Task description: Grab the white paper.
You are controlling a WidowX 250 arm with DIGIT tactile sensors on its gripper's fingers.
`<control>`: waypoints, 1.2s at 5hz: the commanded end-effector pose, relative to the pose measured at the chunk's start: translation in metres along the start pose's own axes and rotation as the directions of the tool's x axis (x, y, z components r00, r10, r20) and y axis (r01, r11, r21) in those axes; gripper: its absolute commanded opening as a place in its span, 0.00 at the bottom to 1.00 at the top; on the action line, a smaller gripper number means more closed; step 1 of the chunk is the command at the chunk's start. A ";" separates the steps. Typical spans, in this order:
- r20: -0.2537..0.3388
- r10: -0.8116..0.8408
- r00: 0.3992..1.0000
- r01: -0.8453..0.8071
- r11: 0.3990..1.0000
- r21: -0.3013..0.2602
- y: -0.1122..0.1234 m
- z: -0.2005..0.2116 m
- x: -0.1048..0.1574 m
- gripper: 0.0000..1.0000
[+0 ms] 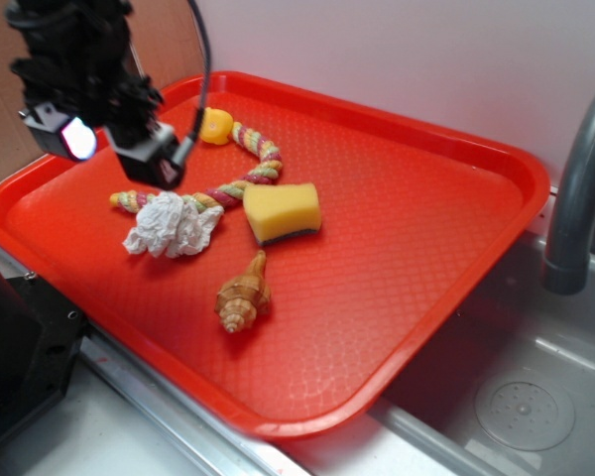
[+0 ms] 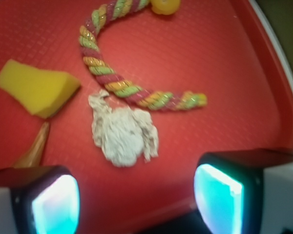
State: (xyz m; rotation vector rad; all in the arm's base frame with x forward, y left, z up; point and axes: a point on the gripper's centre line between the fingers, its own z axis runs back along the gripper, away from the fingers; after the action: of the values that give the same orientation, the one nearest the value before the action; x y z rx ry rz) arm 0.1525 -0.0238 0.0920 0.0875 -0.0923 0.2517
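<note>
The white paper [image 1: 171, 225] [image 2: 123, 133] is a crumpled wad lying on the red tray [image 1: 407, 238], against the lower end of the multicoloured rope [image 1: 246, 171] [image 2: 122, 87]. My gripper [image 1: 119, 147] [image 2: 136, 204] hovers above the tray's left part, up and to the left of the paper, not touching it. Its two glowing pads [image 2: 56, 207] stand wide apart with only bare tray between them, so it is open. In the wrist view the paper sits just beyond the gap between the fingers.
A yellow sponge [image 1: 282, 212] [image 2: 36, 87] lies right of the paper. A brown spiral shell [image 1: 243, 295] [image 2: 34, 148] sits in front of it. A small yellow ball [image 1: 216, 126] [image 2: 165, 6] rests at the rope's far end. A grey faucet [image 1: 578, 188] and sink stand at right.
</note>
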 end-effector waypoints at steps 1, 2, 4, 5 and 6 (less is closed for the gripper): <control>-0.031 -0.049 0.998 0.048 0.999 -0.008 -0.010 -0.042 0.015 1.00; -0.027 -0.075 0.997 0.074 0.996 -0.057 -0.012 -0.065 0.015 1.00; -0.066 -0.104 0.992 0.099 0.992 -0.073 -0.016 -0.080 0.021 0.00; -0.064 -0.097 0.993 0.091 0.991 -0.094 -0.013 -0.067 0.022 0.00; -0.058 -0.056 0.997 0.052 0.997 -0.062 -0.005 -0.030 0.023 0.00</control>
State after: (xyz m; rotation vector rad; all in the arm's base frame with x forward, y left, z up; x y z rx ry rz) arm 0.1714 -0.0204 0.0584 0.0309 0.0000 0.1871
